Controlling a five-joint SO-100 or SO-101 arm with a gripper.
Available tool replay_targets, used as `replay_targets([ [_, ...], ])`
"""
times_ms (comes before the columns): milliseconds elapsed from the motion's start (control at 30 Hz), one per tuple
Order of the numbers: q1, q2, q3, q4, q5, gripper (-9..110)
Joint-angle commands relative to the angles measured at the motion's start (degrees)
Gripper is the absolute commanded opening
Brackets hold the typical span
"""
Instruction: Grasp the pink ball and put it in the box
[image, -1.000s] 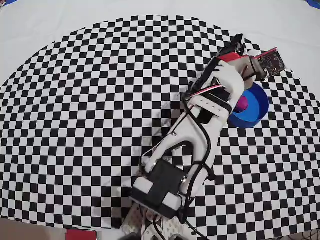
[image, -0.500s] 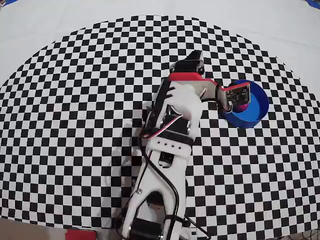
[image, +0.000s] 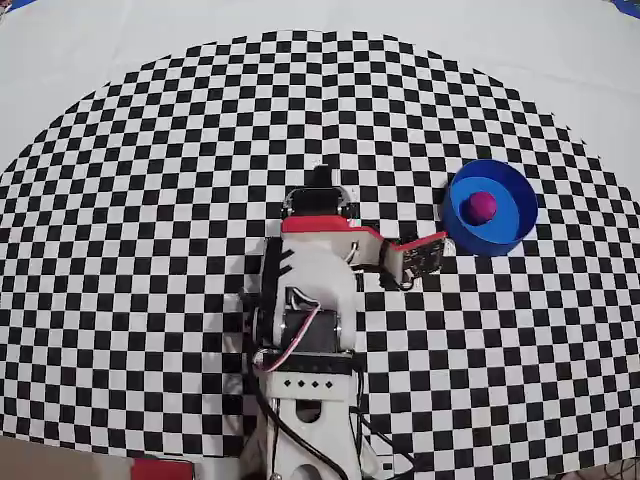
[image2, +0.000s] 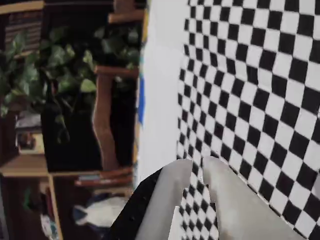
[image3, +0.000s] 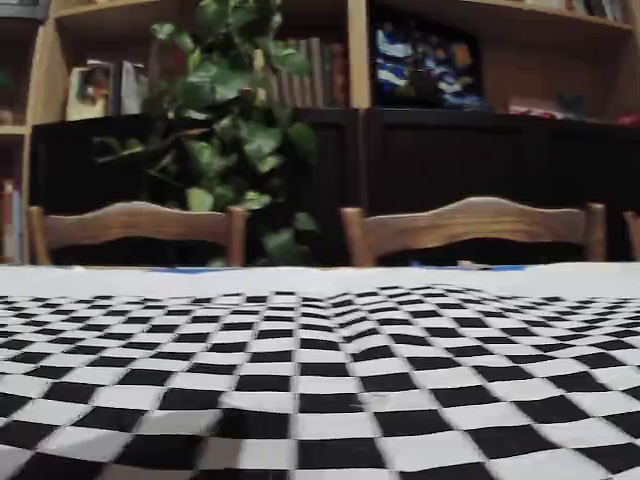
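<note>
Pink ball (image: 483, 206) resting inside the blue box (image: 510, 236), on the checkered bench (image: 150, 200). Tool (image2: 198, 165) left of the box in the overhead view, well apart from it, empty, fingers nearly pressed together.

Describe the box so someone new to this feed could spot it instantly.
In the overhead view, find the checkered cloth and look near its right edge. The box is a round, bright blue, shallow tub holding the pink ball; nothing else on the cloth is blue.
</note>
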Motion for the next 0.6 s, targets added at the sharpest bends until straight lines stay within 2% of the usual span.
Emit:
replay_targets([
  [0, -1.32, 4.92, 1.67, 2.46, 0.62, 0],
  [333, -1.32, 9.93, 10.55, 6.77, 0.7, 0],
  [567, -2.55, 10.02, 11.07, 12.04, 1.67, 0],
])
